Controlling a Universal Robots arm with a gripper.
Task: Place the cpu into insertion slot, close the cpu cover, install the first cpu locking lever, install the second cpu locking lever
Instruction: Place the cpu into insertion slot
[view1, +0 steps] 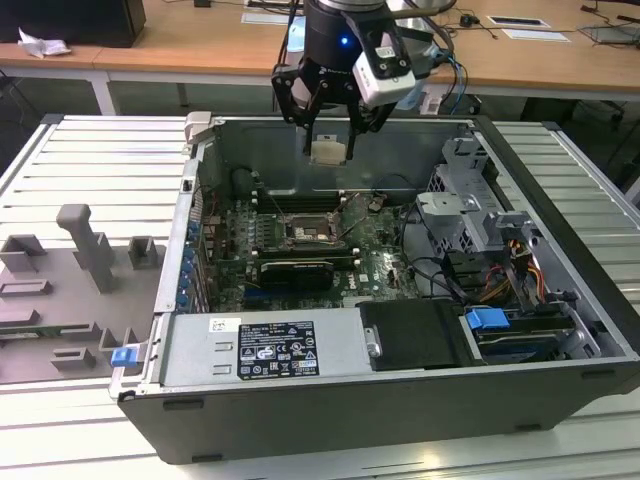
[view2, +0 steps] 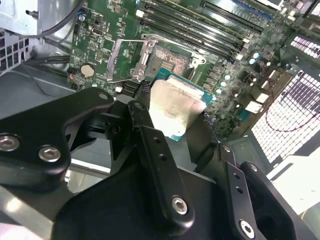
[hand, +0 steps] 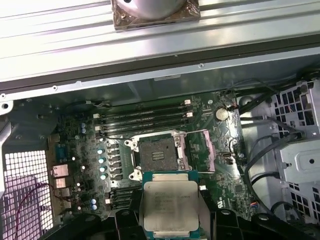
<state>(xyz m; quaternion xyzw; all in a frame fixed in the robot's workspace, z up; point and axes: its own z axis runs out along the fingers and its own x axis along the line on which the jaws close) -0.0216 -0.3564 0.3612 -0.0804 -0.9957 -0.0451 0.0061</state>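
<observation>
In the exterior view, a black cylindrical wrist is seen, marked by a small blue light. A white and grey boxy camera is fixed to one side, and black and blue cables are looped beside it. The gripper under it is built of matt black, angular linkage arms; in the second wrist view those links are shown as flat black bars with rounded ends, joined by round silver screws set into the joints.
</observation>
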